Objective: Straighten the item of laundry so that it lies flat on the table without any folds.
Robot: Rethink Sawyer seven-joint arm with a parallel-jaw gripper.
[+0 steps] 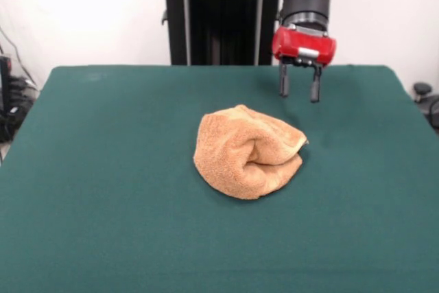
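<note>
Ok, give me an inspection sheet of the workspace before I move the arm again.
Surface: green table, bare around the towel.
Job's things: orange-tan towel bunched mid-table, folded over itself, not flat.
Clutter: nothing seen on the table.
Grippers: tool open, empty, hanging above the table behind the towel, apart from it.
Cables: dark cables off the picture's left edge.
Surroundings: black pedestal, white wall, dark object at the right edge.

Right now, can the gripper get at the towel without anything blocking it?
Probably yes. The gripper hangs open above the table, just behind the crumpled towel, and nothing stands between them.
</note>
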